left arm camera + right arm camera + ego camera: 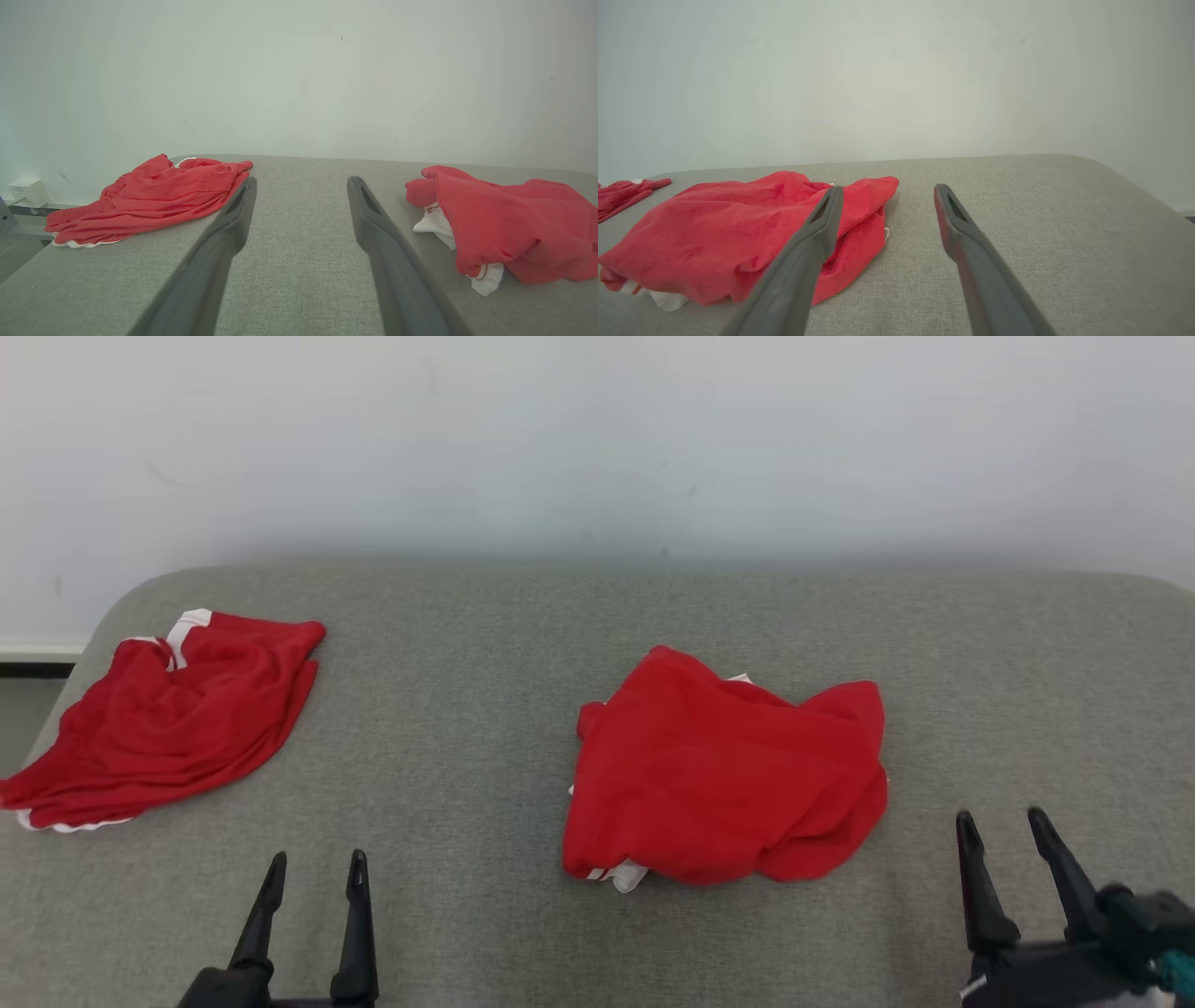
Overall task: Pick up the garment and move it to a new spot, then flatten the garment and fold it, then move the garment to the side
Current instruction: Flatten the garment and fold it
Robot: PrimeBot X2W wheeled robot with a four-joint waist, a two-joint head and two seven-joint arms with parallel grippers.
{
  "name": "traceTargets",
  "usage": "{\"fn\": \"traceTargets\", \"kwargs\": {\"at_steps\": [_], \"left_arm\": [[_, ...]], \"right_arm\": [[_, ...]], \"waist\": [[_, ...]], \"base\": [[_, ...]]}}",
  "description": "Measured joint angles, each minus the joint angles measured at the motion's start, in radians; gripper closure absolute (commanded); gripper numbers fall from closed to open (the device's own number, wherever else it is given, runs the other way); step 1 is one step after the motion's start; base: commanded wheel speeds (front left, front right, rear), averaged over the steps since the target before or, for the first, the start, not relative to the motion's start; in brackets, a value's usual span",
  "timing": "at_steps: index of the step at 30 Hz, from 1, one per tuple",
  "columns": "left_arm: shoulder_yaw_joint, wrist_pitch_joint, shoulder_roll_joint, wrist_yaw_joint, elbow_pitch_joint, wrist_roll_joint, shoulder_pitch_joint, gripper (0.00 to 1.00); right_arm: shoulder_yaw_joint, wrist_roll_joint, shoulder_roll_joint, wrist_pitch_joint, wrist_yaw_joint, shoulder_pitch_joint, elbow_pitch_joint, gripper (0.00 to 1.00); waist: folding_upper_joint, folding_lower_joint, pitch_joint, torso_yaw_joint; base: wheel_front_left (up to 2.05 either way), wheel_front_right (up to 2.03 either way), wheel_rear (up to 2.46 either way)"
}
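Note:
A crumpled red garment (pixel 728 775) with white trim lies in a heap near the middle of the grey table (pixel 467 728); it also shows at the right of the left wrist view (pixel 504 224) and at the left of the right wrist view (pixel 738 233). My left gripper (pixel 316 866) hovers open at the lower left, well to the garment's left. My right gripper (pixel 1004 826) stands open at the lower right, just beyond the garment's right edge. Nothing sits between either pair of fingers (pixel 229 224) (pixel 962 224).
A second red garment with white trim (pixel 168 719) lies spread at the table's far left corner, also in the left wrist view (pixel 149 200). A pale wall (pixel 597 439) runs behind the table. A small white box (pixel 25 191) sits by the wall at left.

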Motion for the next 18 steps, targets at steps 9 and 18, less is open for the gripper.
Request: {"fn": "traceTargets", "kwargs": {"at_steps": [9,18], "left_arm": [[-0.051,0.0,0.0,0.007,0.012,-0.02,-0.04,0.0],[-0.101,0.0,0.0,0.016,0.026,-0.07,-0.094,0.0]], "right_arm": [[0.132,0.03,-0.095,0.073,0.0,-0.245,0.098,0.0],[0.265,0.036,-0.176,0.176,0.0,-0.564,0.277,0.0]], "waist": [[0.0,0.0,0.039,0.073],[0.0,0.0003,0.114,0.157]], "base": [[0.0,0.0,0.0],[0.0,0.0,0.0]]}}
